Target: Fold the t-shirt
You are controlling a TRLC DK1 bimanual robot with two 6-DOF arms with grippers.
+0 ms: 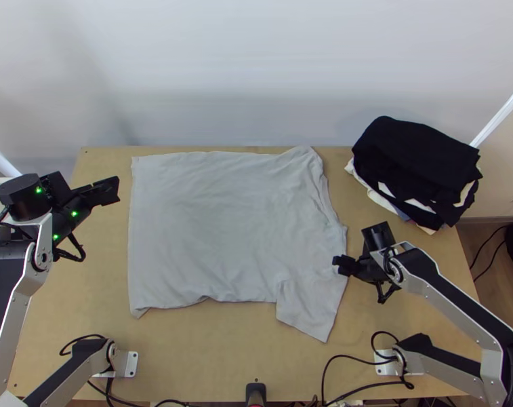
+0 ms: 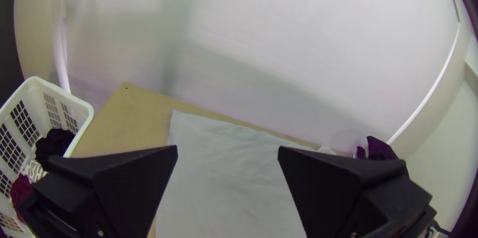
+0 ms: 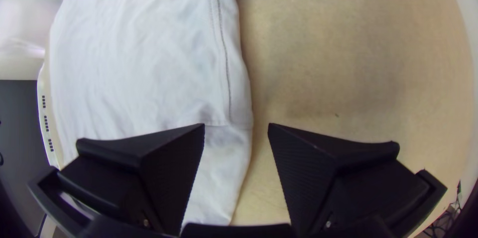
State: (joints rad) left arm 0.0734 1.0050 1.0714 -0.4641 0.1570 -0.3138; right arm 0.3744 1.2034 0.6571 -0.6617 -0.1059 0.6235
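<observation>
Light wooden table (image 1: 209, 353) | grey t-shirt (image 1: 222, 224), mostly spread | clothes pile (image 1: 415, 163), far right corner

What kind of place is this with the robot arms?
It looks like a workspace, perhaps a lab, where robots practise folding clothes. A grey T-shirt lies spread on a wooden table, a pile of clothes sits beside it, and a white basket holds more.
</observation>
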